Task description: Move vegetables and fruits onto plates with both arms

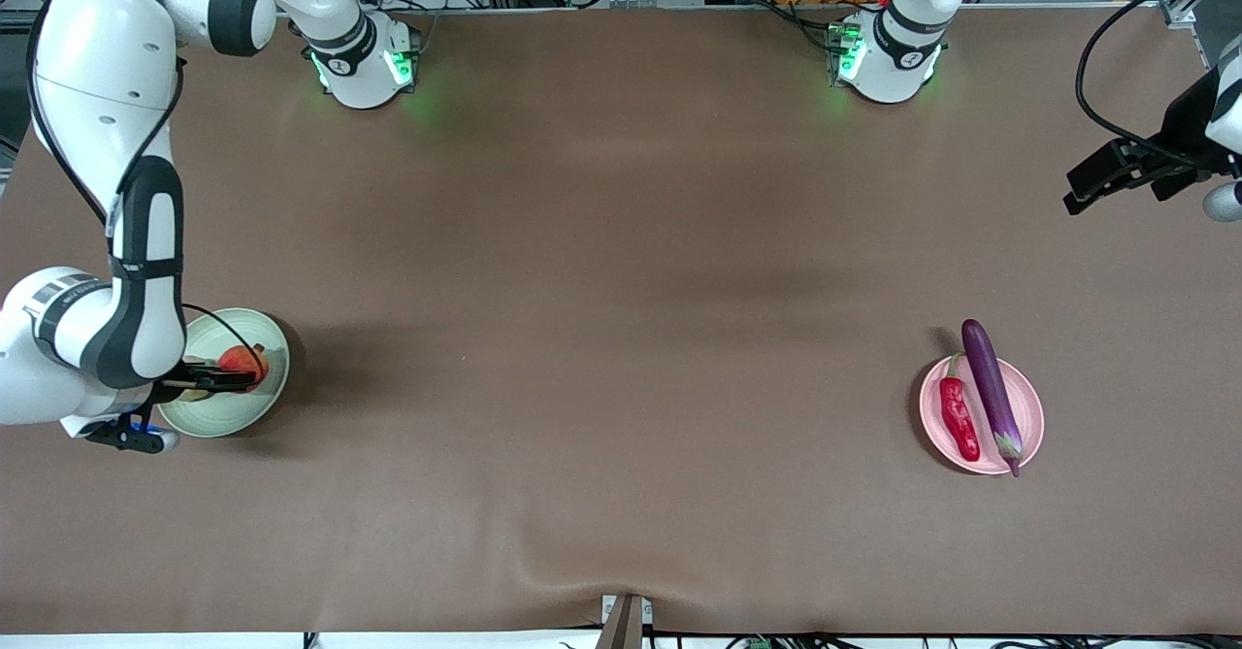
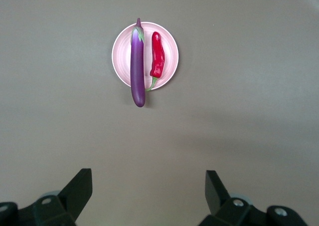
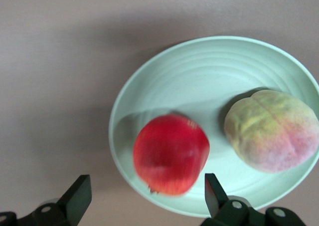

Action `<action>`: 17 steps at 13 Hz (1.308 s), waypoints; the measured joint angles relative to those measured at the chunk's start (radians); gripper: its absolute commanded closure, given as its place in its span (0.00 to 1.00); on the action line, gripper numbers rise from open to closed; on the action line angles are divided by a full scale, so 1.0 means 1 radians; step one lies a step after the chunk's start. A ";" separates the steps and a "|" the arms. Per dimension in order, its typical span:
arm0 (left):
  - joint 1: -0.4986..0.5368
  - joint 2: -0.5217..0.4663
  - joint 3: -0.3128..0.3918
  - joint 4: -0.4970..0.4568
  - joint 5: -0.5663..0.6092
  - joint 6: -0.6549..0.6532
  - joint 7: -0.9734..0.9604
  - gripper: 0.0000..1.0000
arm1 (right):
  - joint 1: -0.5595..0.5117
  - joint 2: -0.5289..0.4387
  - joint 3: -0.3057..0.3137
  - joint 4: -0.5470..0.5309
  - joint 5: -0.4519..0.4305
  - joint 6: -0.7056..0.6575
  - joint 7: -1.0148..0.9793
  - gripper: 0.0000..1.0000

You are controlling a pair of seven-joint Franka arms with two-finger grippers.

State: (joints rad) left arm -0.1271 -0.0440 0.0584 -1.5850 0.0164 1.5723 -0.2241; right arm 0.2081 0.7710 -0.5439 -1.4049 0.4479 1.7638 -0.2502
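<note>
Right gripper [image 3: 144, 198] over green plate [image 1: 233, 416] at the right arm's end, fingers apart, holding nothing. Red fruit [image 3: 171, 153] lies on the plate directly beneath the gap, peach [image 3: 271, 131] beside it. Pink plate [image 1: 1030, 406] at the left arm's end carries eggplant [image 1: 992, 392] and chili [image 1: 959, 418], side by side, long axes parallel. Left gripper [image 2: 148, 196] waits high, open, empty. Judgement: all four placed; right gripper only needs to rise straight clear

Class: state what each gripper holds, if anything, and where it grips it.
Nothing is held. The left gripper is open, up off the table; the right gripper is open over the red fruit on the green plate.
</note>
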 measured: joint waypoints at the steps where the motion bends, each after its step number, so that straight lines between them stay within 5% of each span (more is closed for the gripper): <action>1: -0.002 -0.003 -0.001 -0.003 0.000 0.000 0.000 0.00 | -0.001 -0.027 0.002 0.009 -0.003 -0.023 0.000 0.00; 4: -0.007 -0.003 -0.009 -0.013 -0.001 0.000 0.002 0.00 | -0.034 -0.191 0.082 0.011 -0.131 -0.082 0.011 0.00; 8: -0.014 -0.004 -0.038 -0.013 -0.002 0.001 0.002 0.00 | -0.145 -0.468 0.299 -0.042 -0.318 -0.170 0.097 0.00; 12: -0.014 -0.004 -0.039 -0.003 -0.002 0.009 0.002 0.00 | -0.287 -0.715 0.518 -0.134 -0.410 -0.272 0.191 0.00; 17: -0.013 -0.003 -0.037 0.002 -0.002 0.016 0.002 0.00 | -0.300 -0.847 0.554 -0.146 -0.418 -0.420 0.246 0.00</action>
State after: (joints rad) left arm -0.1405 -0.0467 0.0210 -1.5834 0.0147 1.5881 -0.2216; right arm -0.0921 -0.0761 0.0106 -1.5513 0.0299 1.3434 -0.0047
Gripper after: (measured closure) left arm 0.000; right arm 0.000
